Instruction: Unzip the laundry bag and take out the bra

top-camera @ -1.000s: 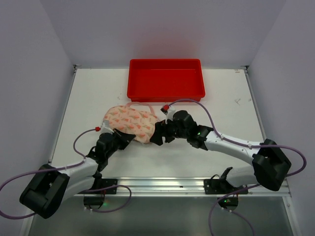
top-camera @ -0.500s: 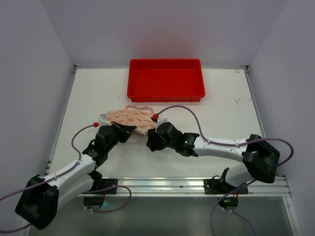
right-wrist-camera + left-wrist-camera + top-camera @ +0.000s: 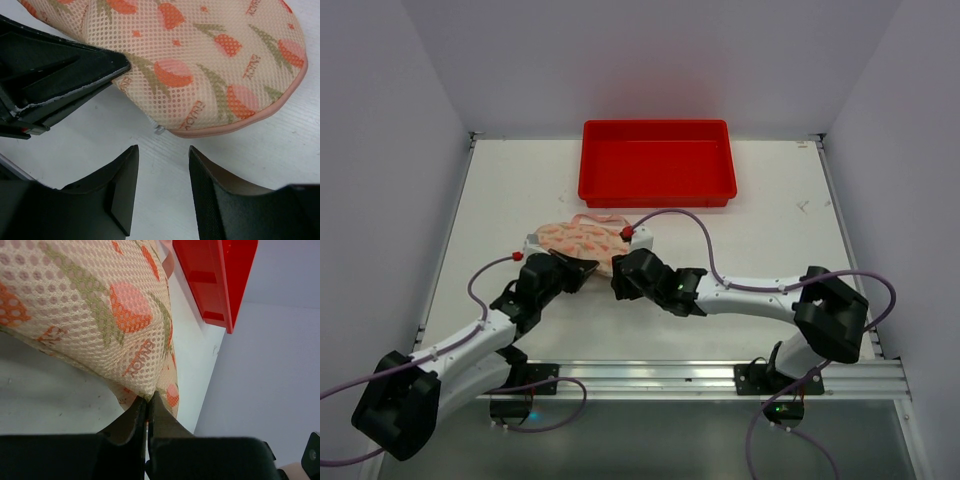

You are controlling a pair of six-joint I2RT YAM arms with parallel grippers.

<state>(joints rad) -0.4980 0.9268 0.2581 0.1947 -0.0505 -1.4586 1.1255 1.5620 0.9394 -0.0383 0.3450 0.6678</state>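
Trouble looks likely here: the laundry bag point(image 3: 582, 240) is zipped near the red tray point(image 3: 657, 190), its near edge lifted off the table and pinched tight in the left gripper point(image 3: 148, 399). The right gripper point(image 3: 163, 150) gapes empty just short of the tiny zip pull point(image 3: 159, 130); it could grab mesh instead, or tug the bag free.

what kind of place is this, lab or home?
Probably a lab test cell: two robot arms bolted to a white table, plain walls around it, just a red tray and a laundry bag as props.
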